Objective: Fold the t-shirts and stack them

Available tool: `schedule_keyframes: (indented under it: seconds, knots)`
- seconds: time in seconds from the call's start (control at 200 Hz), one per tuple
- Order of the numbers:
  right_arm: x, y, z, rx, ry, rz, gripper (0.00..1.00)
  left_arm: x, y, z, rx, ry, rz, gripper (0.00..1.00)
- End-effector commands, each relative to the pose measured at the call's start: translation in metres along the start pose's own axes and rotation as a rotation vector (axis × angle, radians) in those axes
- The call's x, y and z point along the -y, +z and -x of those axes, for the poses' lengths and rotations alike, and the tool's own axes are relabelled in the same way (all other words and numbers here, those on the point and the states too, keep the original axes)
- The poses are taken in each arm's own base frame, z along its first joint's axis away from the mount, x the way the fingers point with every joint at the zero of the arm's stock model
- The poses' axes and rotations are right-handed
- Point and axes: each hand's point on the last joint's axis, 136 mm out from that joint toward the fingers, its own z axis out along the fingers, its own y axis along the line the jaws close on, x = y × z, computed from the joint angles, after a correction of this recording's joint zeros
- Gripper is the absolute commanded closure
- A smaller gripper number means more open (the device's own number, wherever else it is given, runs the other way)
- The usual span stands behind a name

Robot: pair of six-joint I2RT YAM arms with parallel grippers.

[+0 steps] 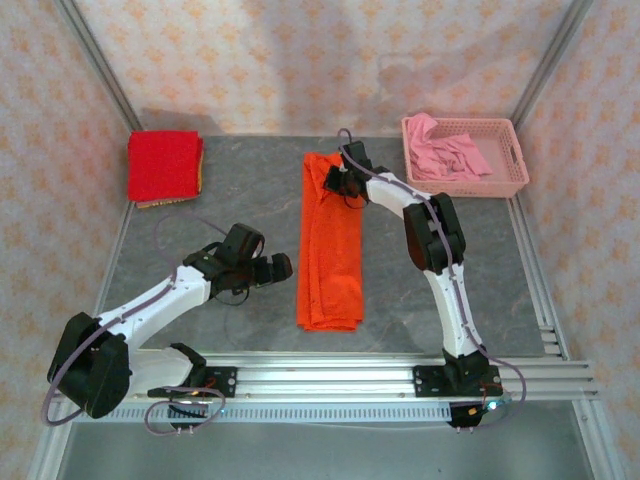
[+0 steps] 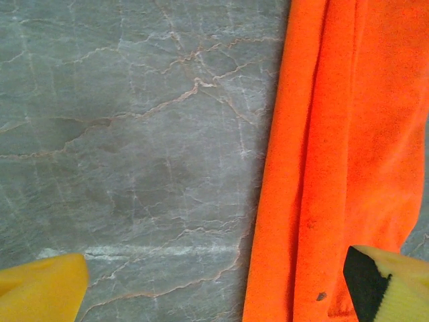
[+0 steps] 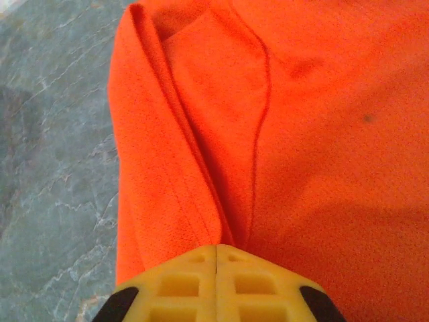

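Both right jaws are pressed shut, a ridge of the orange t-shirt point(image 3: 301, 168) running in between them (pinched, I judge, at the shirt's far end). Outward, the left jaws stand wide open and empty just beside the shirt's left edge, toward its near end. The shirt lies on the table point(image 1: 220, 210) as a long narrow strip, so lengthwise folding likely means bringing the far end nearer. Well left of that far end sits the folded red t-shirt point(image 1: 165, 165).

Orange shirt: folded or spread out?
Partly folded: the orange shirt lies as a long narrow strip with layered edges, not yet a square like the red shirt.
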Motion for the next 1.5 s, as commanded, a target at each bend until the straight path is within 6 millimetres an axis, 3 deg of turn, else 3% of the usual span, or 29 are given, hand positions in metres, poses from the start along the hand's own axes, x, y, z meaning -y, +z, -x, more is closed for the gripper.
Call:
schedule_keyframes:
  seconds: [0.0,0.125,0.305,0.445,0.56,0.756,0.891,0.986,1.116,1.326,1.496]
  knots:
    - [-0.021,-0.011,0.009,0.015,-0.027,0.035,0.99,0.007,-0.003,0.003,0.019,0.037,-0.035,0.01]
    - [-0.035,-0.016,0.008,0.022,-0.085,0.023,0.99,0.006,-0.004,0.003,0.025,0.040,-0.035,0.01]
    - [-0.052,-0.005,0.000,-0.003,-0.098,0.052,0.94,0.006,-0.003,0.002,0.019,0.041,-0.033,0.01]
    - [-0.065,0.001,-0.009,-0.025,-0.110,0.077,0.63,0.003,-0.005,0.002,0.026,0.043,-0.026,0.01]
    - [-0.071,-0.002,-0.006,-0.011,-0.116,0.083,0.50,0.001,-0.006,0.001,0.030,0.046,-0.024,0.01]
    - [-0.059,-0.001,-0.003,0.010,-0.117,0.022,0.50,0.001,-0.005,0.001,0.032,0.046,-0.021,0.01]
    - [-0.055,0.010,-0.015,-0.035,-0.084,0.036,0.57,-0.001,-0.005,0.001,0.037,0.044,-0.015,0.01]
    - [-0.061,0.017,-0.027,-0.081,-0.049,0.091,0.63,-0.002,-0.004,0.000,0.035,0.046,-0.012,0.01]
    - [-0.076,0.019,-0.036,-0.123,-0.008,0.178,0.63,-0.003,-0.004,0.000,0.035,0.047,-0.009,0.00]
    - [-0.088,-0.001,-0.022,-0.066,-0.035,0.198,0.62,-0.001,-0.005,0.002,0.040,0.048,-0.012,0.01]
    - [-0.095,-0.028,-0.004,0.021,-0.081,0.187,0.51,-0.001,-0.005,0.003,0.043,0.045,-0.014,0.01]
